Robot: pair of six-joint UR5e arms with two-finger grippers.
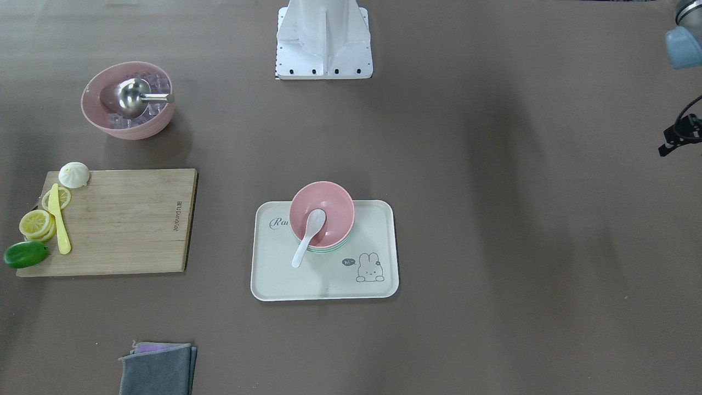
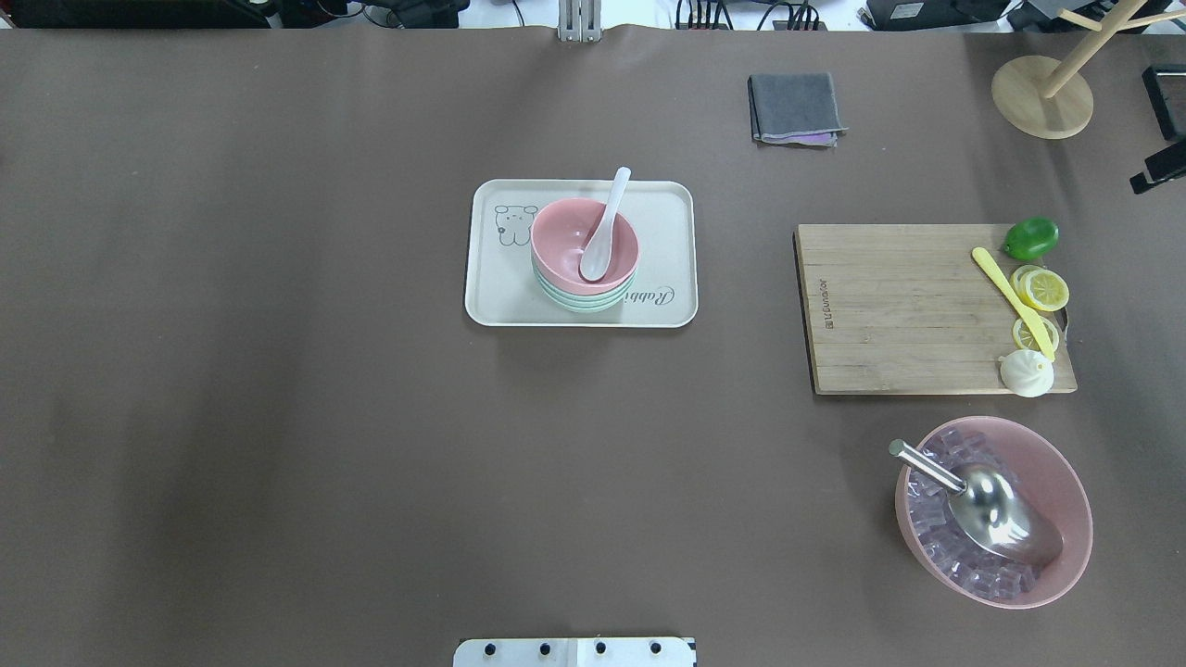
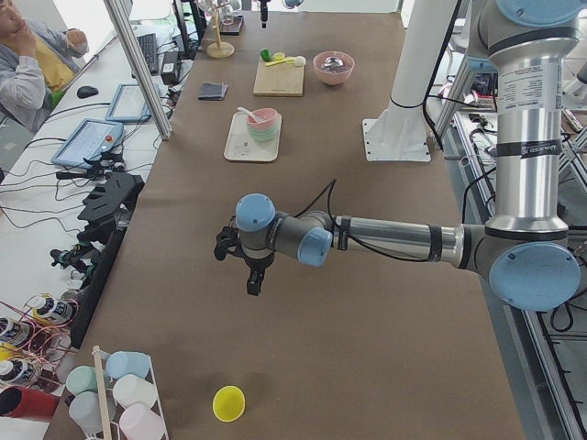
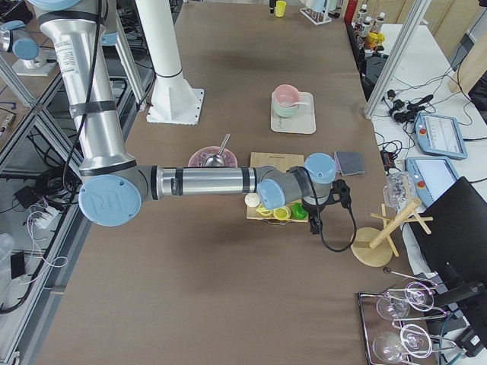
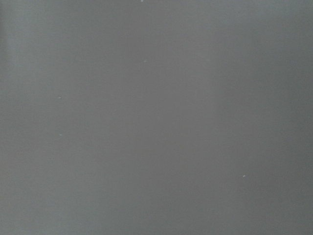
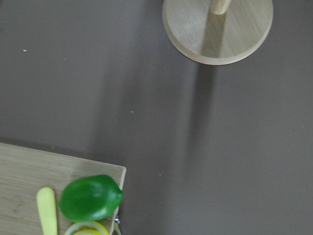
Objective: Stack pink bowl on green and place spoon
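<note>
Task looks complete: pink bowl (image 2: pixel 567 236) sits stacked on green bowl (image 2: pixel 574 301) on the tray (image 2: pixel 662 208), frame centre; white spoon (image 2: pixel 602 227) rests inside; left gripper (image 3: pixel 254 278) and right gripper (image 4: pixel 315 222) are well apart from them, and both are open.

This is looking like a robotics lab: industrial arms (image 3: pixel 394 240) are reaching over a brown-covered worktop (image 3: pixel 303 229), aluminium frame posts (image 3: pixel 138 64) are rising along its edge, and an operator (image 3: pixel 27 64) is sitting by a side bench where teach pendants (image 3: pixel 87 142) and loose cables (image 3: pixel 37 170) are lying.
</note>
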